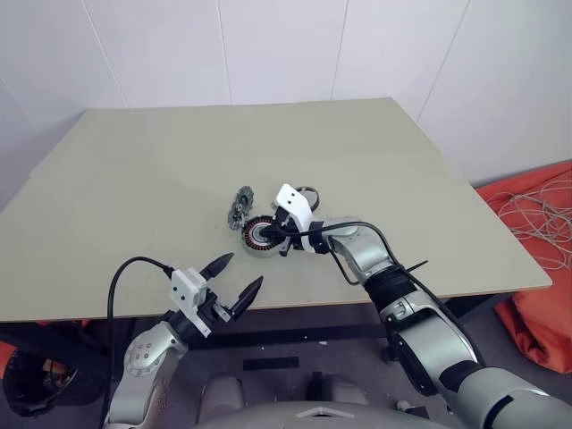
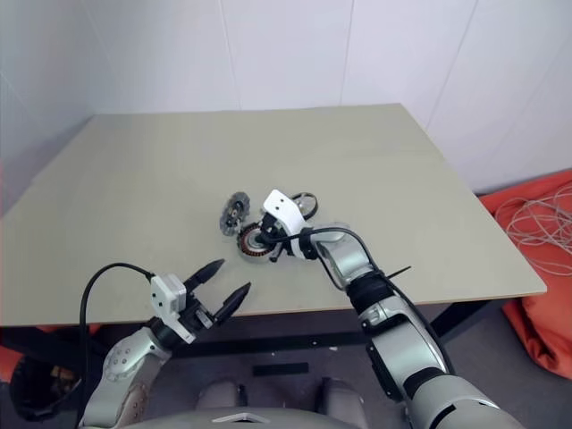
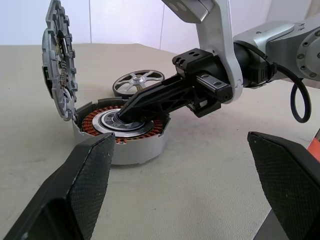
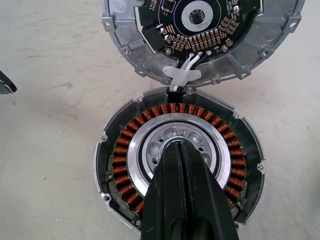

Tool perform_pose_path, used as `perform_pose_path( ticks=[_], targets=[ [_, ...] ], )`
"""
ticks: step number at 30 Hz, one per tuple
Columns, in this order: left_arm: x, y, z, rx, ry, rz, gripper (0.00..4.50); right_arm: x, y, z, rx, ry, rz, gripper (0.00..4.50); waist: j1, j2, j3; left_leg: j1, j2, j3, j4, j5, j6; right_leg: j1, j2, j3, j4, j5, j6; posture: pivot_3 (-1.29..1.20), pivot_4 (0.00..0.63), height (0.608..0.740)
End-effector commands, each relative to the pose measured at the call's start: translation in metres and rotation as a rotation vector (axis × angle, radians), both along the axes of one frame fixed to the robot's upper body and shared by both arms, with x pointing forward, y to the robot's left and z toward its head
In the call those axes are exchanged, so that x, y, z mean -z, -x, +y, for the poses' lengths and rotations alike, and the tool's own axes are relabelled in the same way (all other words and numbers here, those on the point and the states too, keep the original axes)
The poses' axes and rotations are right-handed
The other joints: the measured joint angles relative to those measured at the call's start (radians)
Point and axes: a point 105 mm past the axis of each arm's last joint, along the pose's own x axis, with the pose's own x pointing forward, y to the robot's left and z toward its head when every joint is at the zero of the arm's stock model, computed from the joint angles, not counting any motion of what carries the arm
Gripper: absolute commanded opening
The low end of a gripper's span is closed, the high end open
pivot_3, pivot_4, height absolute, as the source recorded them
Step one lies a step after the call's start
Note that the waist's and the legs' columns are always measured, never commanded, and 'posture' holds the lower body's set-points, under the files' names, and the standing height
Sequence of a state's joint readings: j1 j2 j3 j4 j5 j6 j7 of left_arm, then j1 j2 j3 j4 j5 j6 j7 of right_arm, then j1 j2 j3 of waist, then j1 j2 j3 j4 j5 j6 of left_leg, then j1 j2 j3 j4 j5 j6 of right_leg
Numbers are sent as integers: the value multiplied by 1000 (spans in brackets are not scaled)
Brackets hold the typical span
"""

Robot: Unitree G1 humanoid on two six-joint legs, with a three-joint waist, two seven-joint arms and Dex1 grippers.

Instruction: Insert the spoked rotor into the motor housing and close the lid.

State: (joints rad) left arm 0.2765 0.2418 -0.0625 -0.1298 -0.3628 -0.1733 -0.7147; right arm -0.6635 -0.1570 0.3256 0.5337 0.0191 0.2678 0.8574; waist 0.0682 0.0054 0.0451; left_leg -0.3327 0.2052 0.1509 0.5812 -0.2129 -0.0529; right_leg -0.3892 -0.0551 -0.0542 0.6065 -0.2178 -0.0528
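The motor housing [image 1: 251,237], a round disc with coppery windings [image 4: 122,160] around a silver centre, lies flat mid-table. Its lid [image 1: 239,207], a notched grey disc with a circuit board inside [image 4: 200,40], stands open at the housing's far left edge, joined to it by white wires. The spoked rotor [image 1: 307,194] lies on the table just behind the housing, to the right. My right gripper [image 4: 176,147] is shut and empty, its tips resting in the housing's silver centre. My left gripper [image 1: 246,268] hovers open over the table's front edge, pointing at the housing.
The beige table [image 1: 134,179] has bare room on all sides of the parts. White walls stand behind it. An orange cloth with pale cords [image 1: 536,223] lies on the floor past the table's right edge.
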Motion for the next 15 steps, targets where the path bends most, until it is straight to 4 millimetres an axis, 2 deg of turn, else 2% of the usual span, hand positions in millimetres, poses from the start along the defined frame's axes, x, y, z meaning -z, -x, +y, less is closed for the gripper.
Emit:
perform_pose_path(
  ticks=[1, 15],
  targets=[
    [-12, -2, 1, 2, 6, -46, 4500, -18, -6, 5, -17, -30, -50, 29, 0, 0, 0, 0, 0, 0, 0, 0, 0, 0, 0, 0, 0, 0, 0, 0, 0, 740],
    [-16, -3, -5, 3, 13, -43, 4500, -19, -4, 20, -44, -25, -60, 29, 0, 0, 0, 0, 0, 0, 0, 0, 0, 0, 0, 0, 0, 1, -2, 0, 0, 740]
  ],
)
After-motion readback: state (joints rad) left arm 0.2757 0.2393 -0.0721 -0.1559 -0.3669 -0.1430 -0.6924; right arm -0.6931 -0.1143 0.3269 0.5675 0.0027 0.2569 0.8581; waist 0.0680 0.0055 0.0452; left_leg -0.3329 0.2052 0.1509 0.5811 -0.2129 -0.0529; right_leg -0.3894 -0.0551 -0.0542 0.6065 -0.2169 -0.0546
